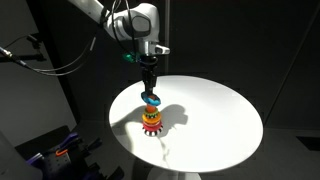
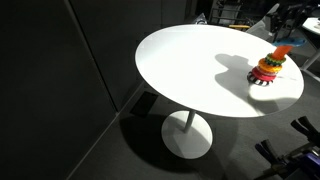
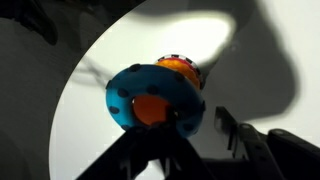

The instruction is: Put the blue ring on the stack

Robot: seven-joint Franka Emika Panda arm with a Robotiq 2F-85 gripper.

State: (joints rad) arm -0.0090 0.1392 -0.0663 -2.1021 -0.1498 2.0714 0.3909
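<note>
The blue ring (image 1: 151,97) is a light-blue doughnut with dark dots. It hangs at the tips of my gripper (image 1: 150,90), right above the stack (image 1: 151,120), which has a green gear-edged ring and an orange peg. In the wrist view the blue ring (image 3: 128,92) fills the middle, and the orange peg top (image 3: 150,108) shows through its hole. One finger reaches into the hole and the other stands just outside the ring's wall, and my gripper (image 3: 193,122) is opening. The stack's top (image 3: 180,68) shows behind the ring. The stack also shows in an exterior view (image 2: 266,70).
The stack stands on a round white table (image 1: 215,120), which also shows in an exterior view (image 2: 190,70), about halfway between its middle and its edge. Dark curtains surround the table. Cables and gear lie on the floor at one corner (image 1: 55,155).
</note>
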